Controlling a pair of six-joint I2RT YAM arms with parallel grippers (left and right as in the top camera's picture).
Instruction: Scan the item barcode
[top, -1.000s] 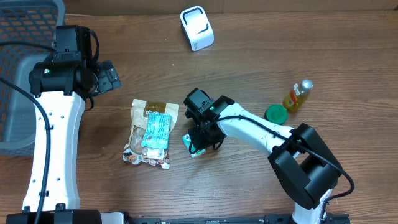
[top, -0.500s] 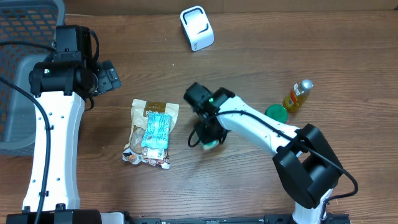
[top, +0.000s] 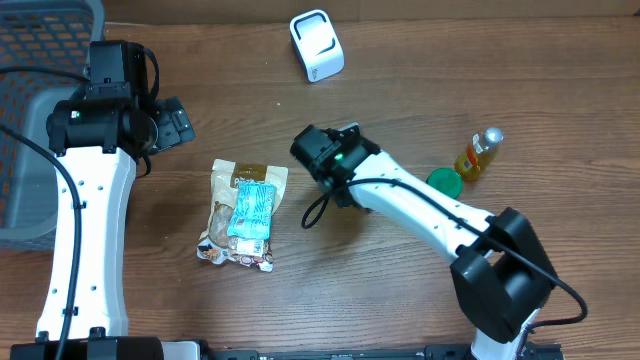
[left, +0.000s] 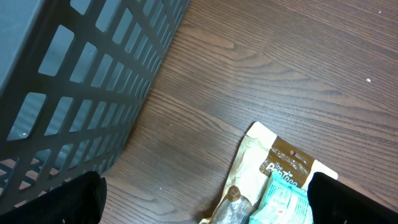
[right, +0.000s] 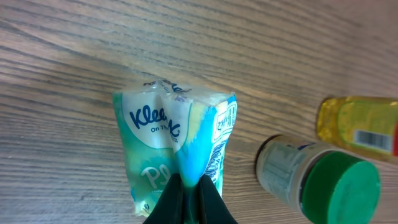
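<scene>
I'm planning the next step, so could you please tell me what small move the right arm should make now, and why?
Probably lower the tissue pack to the table and release it. The right tool is shut on the pack's pinched edge, a little above clear tabletop, while the scanner stands well apart from it on the far side, and no barcode faces it yet.

The wooden table (top: 400, 110) is lit evenly and softly from above; only faint, short shadows are cast beside the arms (top: 85, 230). Weak glare is seen on the white scanner (top: 317, 45) and on the glossy tissue pack (right: 168, 137). The dark fingers (left: 56, 199) in the left wrist view are rendered blurred at the frame corners.
</scene>
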